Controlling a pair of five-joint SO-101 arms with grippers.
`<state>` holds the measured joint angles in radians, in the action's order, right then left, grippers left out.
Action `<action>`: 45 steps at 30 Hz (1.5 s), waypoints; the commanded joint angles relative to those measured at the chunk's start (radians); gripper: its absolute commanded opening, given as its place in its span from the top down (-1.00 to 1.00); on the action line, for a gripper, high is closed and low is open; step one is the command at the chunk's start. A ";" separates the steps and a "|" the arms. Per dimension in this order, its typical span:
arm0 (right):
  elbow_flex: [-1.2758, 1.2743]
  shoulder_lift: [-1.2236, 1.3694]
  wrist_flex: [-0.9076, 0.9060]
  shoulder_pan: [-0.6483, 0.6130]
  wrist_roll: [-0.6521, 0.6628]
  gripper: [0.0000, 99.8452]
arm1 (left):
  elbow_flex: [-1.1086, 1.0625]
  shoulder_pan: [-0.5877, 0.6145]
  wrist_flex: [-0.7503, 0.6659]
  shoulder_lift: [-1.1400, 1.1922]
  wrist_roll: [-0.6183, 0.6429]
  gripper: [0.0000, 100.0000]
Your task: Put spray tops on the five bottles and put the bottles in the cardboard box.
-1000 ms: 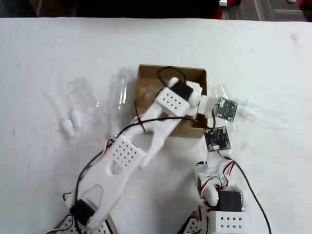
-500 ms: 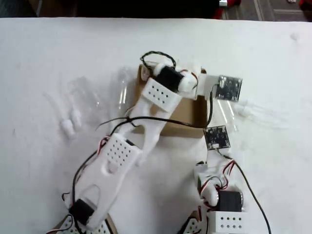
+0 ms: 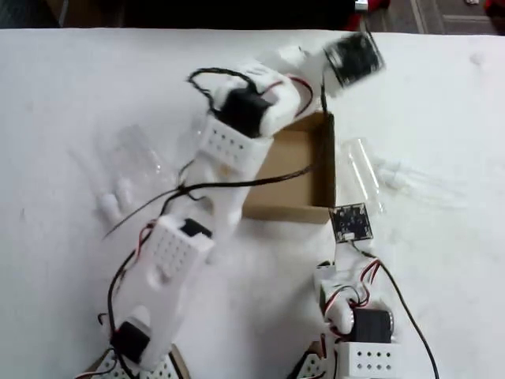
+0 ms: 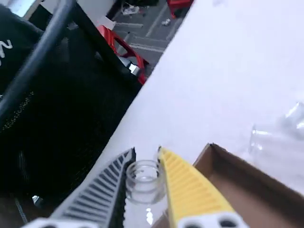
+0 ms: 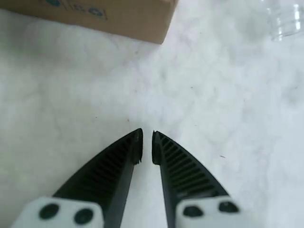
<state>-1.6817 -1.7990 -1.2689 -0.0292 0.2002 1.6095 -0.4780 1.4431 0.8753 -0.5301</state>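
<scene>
My left gripper [image 4: 146, 153] is shut on the neck of a clear bottle [image 4: 142, 179], held between its grey and yellow fingers, with no spray top on it. It hangs over the far edge of the open cardboard box [image 3: 304, 207], whose corner [image 4: 237, 183] lies just beside it. My right gripper [image 5: 147, 143] is shut on nothing, low over the table by the box's near right corner [image 5: 99, 16]. Another clear bottle [image 3: 359, 167] lies right of the box, one more [image 3: 134, 156] to its left. White spray tops [image 3: 112, 199] lie at the left.
The left arm [image 3: 225, 150] stretches diagonally across the box's left side, trailing black cable. A spray top with its tube [image 3: 410, 181] rests at the right. Past the table's far edge stand a dark chair [image 4: 57, 95] and a red frame.
The left arm has lifted from inside the box and swung toward the table's far edge, carrying the bottle. The right arm has kept still.
</scene>
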 commanded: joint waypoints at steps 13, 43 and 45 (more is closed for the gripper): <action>-0.008 -0.004 -0.004 0.005 0.003 0.95 | 0.046 -0.018 0.348 -0.622 0.195 0.96; -0.008 -0.004 -0.004 0.005 0.003 0.95 | -0.815 0.065 0.282 -1.558 0.359 0.95; -0.008 -0.004 -0.004 0.005 0.003 0.95 | -0.927 0.113 0.264 -1.624 0.359 0.95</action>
<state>-1.6817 -1.7990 -1.2689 -0.0292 0.2002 0.8899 -0.4549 1.7668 -0.6452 -0.1834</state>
